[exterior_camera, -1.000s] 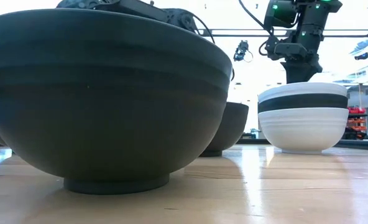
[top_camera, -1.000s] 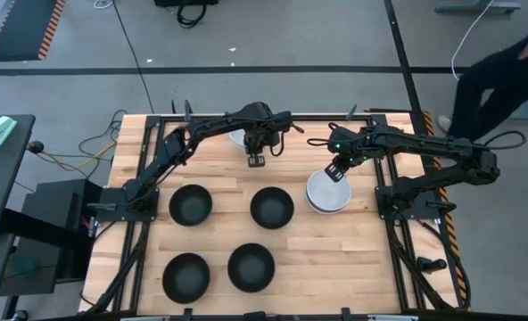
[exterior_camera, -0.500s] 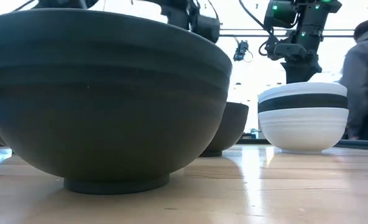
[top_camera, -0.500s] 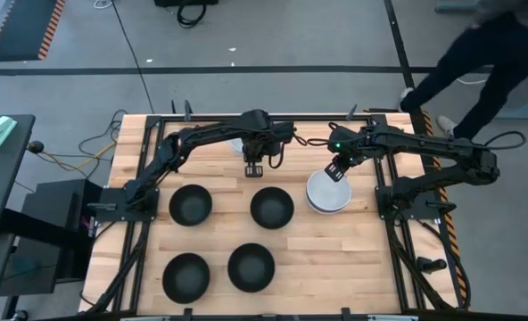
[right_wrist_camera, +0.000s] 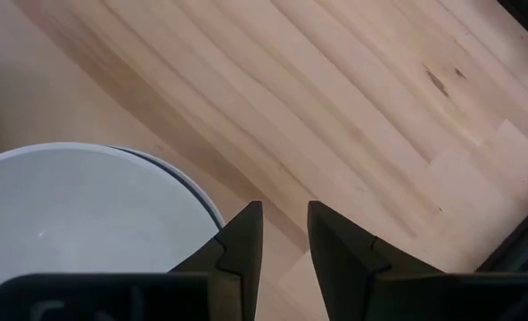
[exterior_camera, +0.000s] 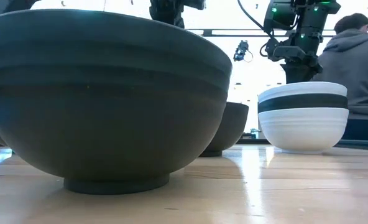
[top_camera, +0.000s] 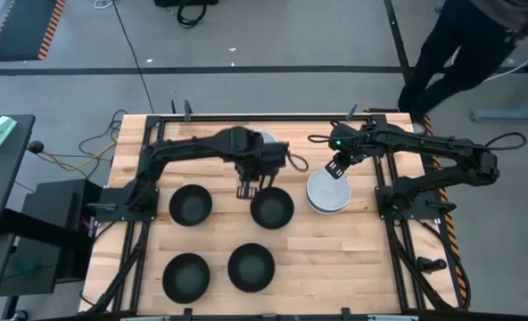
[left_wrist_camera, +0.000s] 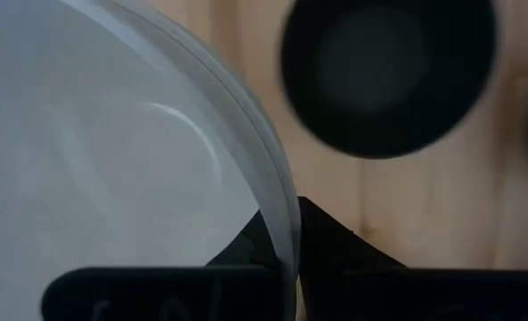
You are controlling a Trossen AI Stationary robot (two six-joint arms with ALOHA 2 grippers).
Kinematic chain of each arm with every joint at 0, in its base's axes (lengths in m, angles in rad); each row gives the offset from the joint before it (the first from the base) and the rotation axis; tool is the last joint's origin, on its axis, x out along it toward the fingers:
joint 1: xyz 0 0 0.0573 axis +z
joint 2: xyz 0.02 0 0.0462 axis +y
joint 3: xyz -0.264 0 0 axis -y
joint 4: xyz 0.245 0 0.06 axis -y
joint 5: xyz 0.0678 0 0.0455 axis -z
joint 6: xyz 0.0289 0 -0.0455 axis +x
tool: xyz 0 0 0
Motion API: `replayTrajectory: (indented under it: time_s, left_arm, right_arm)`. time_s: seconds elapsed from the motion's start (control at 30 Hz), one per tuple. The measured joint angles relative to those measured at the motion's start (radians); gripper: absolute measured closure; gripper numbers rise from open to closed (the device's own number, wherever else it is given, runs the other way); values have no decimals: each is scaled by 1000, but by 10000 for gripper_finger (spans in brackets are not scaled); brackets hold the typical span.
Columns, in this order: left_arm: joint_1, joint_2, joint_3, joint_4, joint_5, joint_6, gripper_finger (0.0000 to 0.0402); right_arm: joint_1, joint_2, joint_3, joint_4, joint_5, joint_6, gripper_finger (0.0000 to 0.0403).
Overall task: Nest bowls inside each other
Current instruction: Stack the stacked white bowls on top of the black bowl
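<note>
Wrist view alone shows left gripper (left_wrist_camera: 286,234) clamped on white bowl (left_wrist_camera: 112,152) rim — right gripper (right_wrist_camera: 284,234) parted, empty.

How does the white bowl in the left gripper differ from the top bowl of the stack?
The white bowl is pinched at its rim by the left gripper, alone; the top bowl sits nested in the stack, ungripped, with the open right gripper by its rim. Both are plain white.

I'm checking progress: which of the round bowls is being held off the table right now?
The white bowl pinched by its rim in the left gripper, above the wooden table. The four black bowls and the white stack rest on it.
</note>
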Motion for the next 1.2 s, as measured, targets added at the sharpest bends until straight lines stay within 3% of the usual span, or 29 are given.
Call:
replayTrajectory:
  time_s: [0.6,0.9,1.2]
  left_arm:
    - [-223,29,0,21,68,-30,382]
    - [-239,140,-16,33,111,-5,382]
    - [-220,196,-17,56,52,23,382]
  right_arm:
    - [0,0,0,0,-3,1,303]
    - [2,0,0,0,-3,-3,303]
    - [2,0,0,1,-3,-3,303]
